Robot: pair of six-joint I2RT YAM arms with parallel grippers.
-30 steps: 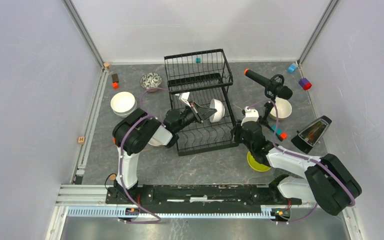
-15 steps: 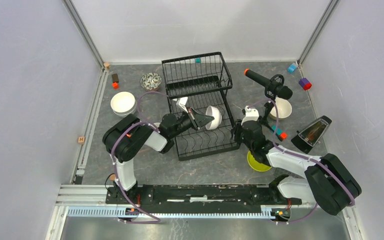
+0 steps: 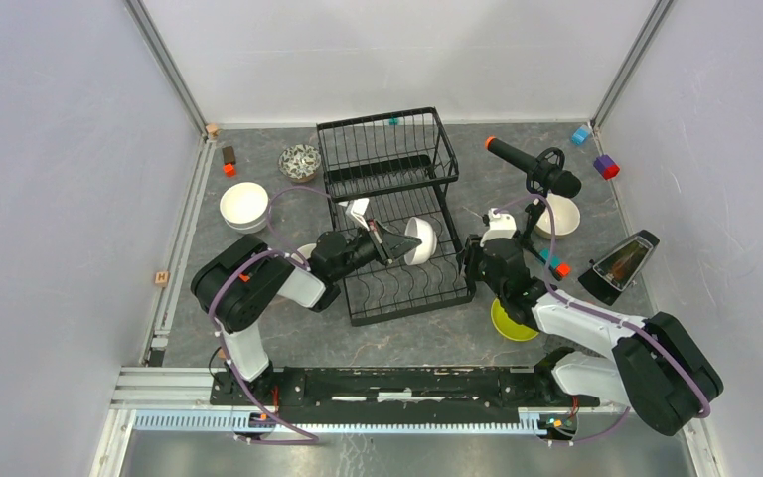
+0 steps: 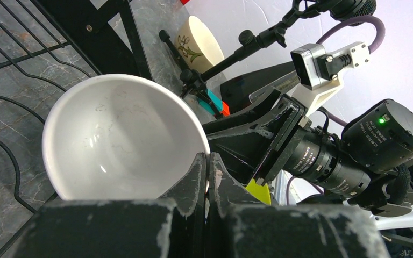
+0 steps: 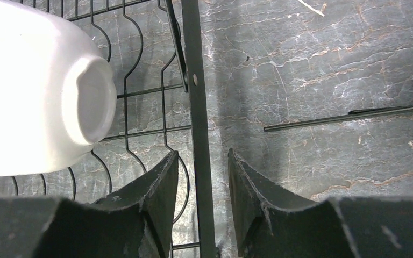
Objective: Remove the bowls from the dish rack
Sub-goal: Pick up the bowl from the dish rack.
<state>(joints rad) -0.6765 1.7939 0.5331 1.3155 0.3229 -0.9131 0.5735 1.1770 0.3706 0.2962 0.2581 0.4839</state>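
From the near edge of the tabletop (image 3: 407,343), the left arm folds at the elbow and reaches right and away from its base. Its wrist lies low across the left side of the dish rack (image 3: 409,311). The left tool (image 4: 208,164) is closed narrow, its two fingers pinching the rim of a white bowl (image 4: 118,140), one inside the rim and one outside. That bowl is tipped on its side over the right half of the rack's slotted lower tray, mouth toward the left arm, foot toward the right arm. We cannot tell whether it rests on the wires or hangs just clear of them.

The right arm stretches from its base at the near right, forearm running left and away, wrist at the rack's right side. The right tool (image 5: 201,156) stands partly open, one finger on each side of the rack's black side bar. A gap shows on both sides of the bar, so it grips nothing.

Under the right forearm a lime green bowl (image 3: 510,323) sits upright on the tabletop, just beside the rack's near right corner and partly hidden by the arm. Farther off, right of the rack, a cream bowl (image 3: 564,216) with a flower print stands behind the microphone tripod (image 3: 534,169). Left of the rack sits a stack of white bowls (image 3: 244,206). Beyond it, near the rack's far left corner, is a dark-patterned bowl (image 3: 300,161).
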